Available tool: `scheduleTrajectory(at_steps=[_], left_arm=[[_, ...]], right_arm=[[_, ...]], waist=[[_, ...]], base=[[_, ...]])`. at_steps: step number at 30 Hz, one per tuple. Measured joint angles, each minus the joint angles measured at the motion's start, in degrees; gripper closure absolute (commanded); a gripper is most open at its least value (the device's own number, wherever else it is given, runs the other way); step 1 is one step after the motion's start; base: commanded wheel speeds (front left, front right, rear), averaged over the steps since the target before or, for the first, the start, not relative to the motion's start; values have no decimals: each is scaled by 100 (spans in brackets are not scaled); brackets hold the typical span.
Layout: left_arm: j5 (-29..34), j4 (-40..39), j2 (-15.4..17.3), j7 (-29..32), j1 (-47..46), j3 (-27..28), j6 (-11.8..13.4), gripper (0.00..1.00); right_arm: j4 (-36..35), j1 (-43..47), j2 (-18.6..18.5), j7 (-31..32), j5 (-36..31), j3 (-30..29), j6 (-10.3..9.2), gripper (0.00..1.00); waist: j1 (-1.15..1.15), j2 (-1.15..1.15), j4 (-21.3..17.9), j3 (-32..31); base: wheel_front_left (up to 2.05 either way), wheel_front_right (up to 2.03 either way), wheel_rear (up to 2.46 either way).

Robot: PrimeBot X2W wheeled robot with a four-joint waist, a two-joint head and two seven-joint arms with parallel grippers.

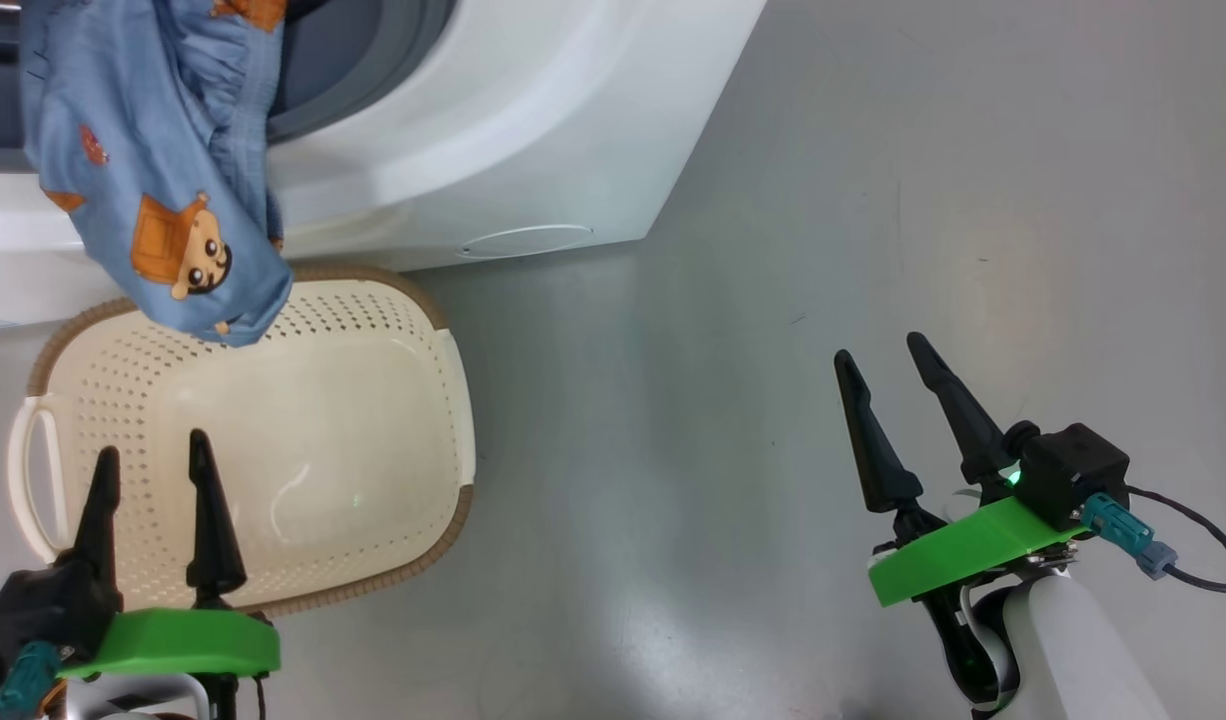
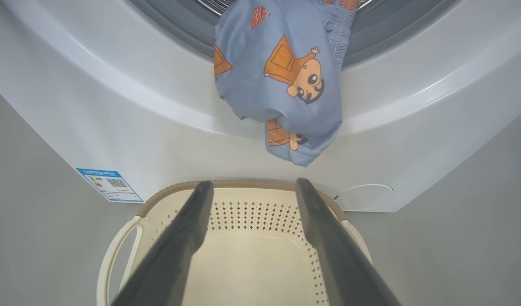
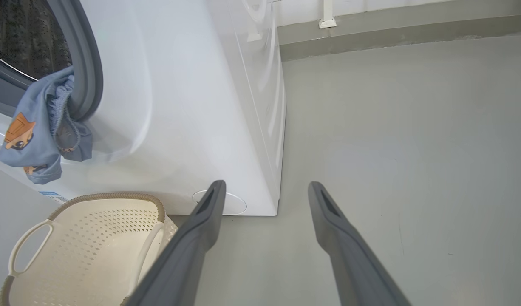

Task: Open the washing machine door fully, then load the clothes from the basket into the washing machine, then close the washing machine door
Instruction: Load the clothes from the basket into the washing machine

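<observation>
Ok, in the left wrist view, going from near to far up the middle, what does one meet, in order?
The left gripper, open → basket → white front of the washing machine → light blue garment hanging out of the mouth → grey rubber ring of that mouth.

The white washing machine stands with its grey-ringed round mouth uncovered. A light blue garment (orange-brown cartoon prints on it) hangs out of that mouth, draped over the lower lip and down the machine's front. The cream perforated basket, brown-rimmed, sits upright just before the machine, below the garment.
</observation>
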Motion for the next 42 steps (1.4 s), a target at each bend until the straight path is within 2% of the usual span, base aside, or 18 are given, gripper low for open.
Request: scheduleTrajectory(at_steps=[8,19,23,32,42], left_arm=[[88,216,-55,0,-139,-1,-27,0],[24,964,75,167,-1186,-7,-115,0],[7,1232,203,378,-1565,-8,-156,0],[-263,1700,276,1072,-2254,-154,-439,0],[-402,2168,300,1311,-2906,-232,-557,0]], right_arm=[[-3,1,0,0,-16,-29,0,0],[4,1,-1,0,-40,-2,0,0],[10,1,0,0,-40,31,0,0],[19,2,-1,0,-38,33,0,0],[19,0,0,0,-24,71,0,0]], waist=[[0,0,45,-12],[0,0,5,4],[0,0,-34,3],[0,0,-115,30],[0,0,-170,158]], base=[[0,0,0],[0,0,0],[0,0,0],[0,0,0],[0,0,0]])
